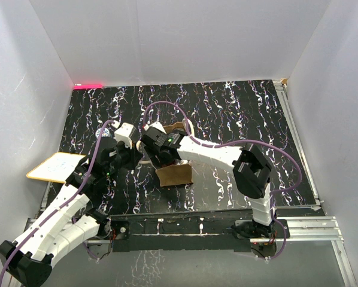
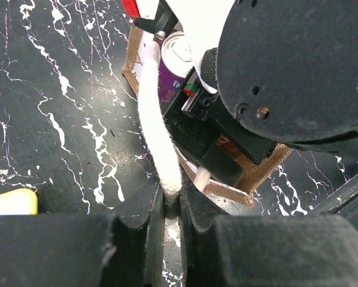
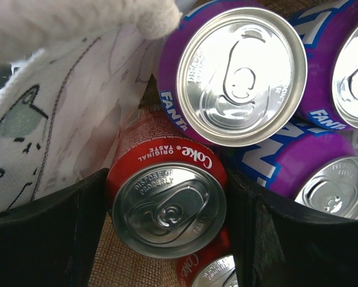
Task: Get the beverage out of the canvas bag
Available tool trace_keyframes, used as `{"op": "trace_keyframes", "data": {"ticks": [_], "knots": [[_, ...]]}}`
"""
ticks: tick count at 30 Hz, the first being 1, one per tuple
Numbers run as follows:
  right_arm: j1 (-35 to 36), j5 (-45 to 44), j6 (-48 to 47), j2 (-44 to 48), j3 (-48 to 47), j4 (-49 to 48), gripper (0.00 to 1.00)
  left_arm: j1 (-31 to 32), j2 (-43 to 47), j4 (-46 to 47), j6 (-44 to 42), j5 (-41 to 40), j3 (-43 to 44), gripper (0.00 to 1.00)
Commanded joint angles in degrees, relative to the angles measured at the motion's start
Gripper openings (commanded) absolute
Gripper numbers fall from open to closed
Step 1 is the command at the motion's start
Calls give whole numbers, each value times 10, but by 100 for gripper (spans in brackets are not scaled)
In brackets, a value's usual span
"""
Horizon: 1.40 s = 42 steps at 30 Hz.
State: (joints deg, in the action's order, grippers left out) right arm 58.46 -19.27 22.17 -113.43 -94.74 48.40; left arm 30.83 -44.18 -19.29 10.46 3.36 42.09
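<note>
The tan-brown canvas bag (image 1: 178, 175) stands upright mid-table. My left gripper (image 1: 138, 156) is shut on one cream-white handle (image 2: 158, 119) and holds it out to the bag's left side; its pinch shows in the left wrist view (image 2: 170, 200). My right gripper (image 1: 166, 156) reaches down into the bag's mouth. In the right wrist view its open jaws (image 3: 167, 186) straddle a red Coke can (image 3: 167, 206). Purple Fanta cans (image 3: 239, 72) lie beside it, and a second Coke can (image 3: 212, 272) sits lower. One Fanta can shows in the left wrist view (image 2: 169, 78).
A flat yellow-edged white board (image 1: 54, 166) lies at the left table edge, near my left arm; its corner shows in the left wrist view (image 2: 11, 202). White walls enclose the table. A metal rail (image 1: 299, 143) runs along the right side.
</note>
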Motion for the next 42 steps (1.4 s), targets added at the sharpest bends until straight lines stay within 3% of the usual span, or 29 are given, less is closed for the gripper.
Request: {"op": "trace_keyframes", "data": {"ticks": [1, 6, 10, 14, 19, 28, 34, 42], "knots": [[5, 0, 0, -18, -16, -44, 76, 0, 7, 7, -4, -4, -4, 0], [5, 0, -1, -12, -19, -48, 76, 0, 6, 6, -4, -7, -4, 0], [6, -8, -4, 9, -22, -55, 68, 0, 4, 6, -4, -7, -5, 0], [7, -13, -9, 44, -19, -75, 43, 0, 0, 6, -4, -7, -4, 0], [7, -21, -9, 97, 3, -113, 31, 0, -2, 5, -4, -9, -3, 0], [6, -31, -1, 200, 92, -209, 21, 0, 0, 5, -4, -12, -4, 0], [6, -29, 5, 241, 101, -228, 14, 0, -2, 5, -4, -11, -3, 0], [6, -23, 11, 331, 136, -280, 13, 0, -1, 5, -4, -12, -4, 0]]}}
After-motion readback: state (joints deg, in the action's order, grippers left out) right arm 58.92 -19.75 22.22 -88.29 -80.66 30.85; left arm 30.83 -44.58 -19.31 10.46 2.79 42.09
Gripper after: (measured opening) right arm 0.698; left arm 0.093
